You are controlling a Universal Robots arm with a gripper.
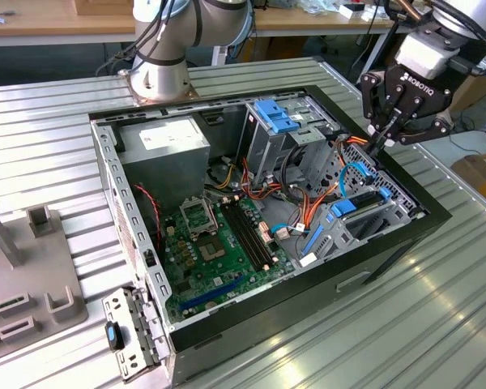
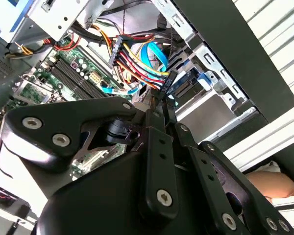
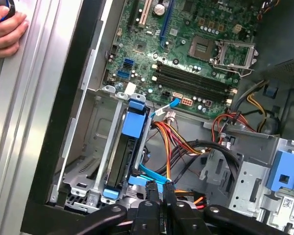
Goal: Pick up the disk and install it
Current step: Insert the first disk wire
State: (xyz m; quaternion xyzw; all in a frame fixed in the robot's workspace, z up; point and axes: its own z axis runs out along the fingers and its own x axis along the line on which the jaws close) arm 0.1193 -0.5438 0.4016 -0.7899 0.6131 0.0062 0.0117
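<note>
In the first wrist view, the black two-fingered gripper [image 3: 159,188] has its fingers drawn close together. Their tips sit among the loose wiring, and a thin blue ribbon cable [image 3: 149,171] runs right up to them. Whether anything is pinched between the tips cannot be told.

The disk [image 3: 135,122], a flat dark metal drive in a bright blue plastic carrier frame, is not in the fingers. It stands on edge just beyond the fingertips, inside the grey sheet-metal drive bay [image 3: 95,161] at the corner of the open black computer case [image 3: 63,122]. From this it appears to be already slotted in, so the step in hand is probably finishing the fit around the cabling.

In the second wrist view, the fingertips [image 2: 162,100] end right at a black plug [image 2: 166,83] on a bundle of red, yellow and orange wires [image 2: 137,63]. In the exterior view, the gripper [image 1: 385,139] hangs over the same corner, with the disk [image 1: 346,209] below and just ahead of the fingers.

Doing this well calls for short, slow moves with the tips kept clear of the wire loops, so that no plug is dragged out. Any push should go along the bay rails, not across them. A person's hand [image 3: 5,29] rests on the ribbed metal table, well away from the fingers.
</note>
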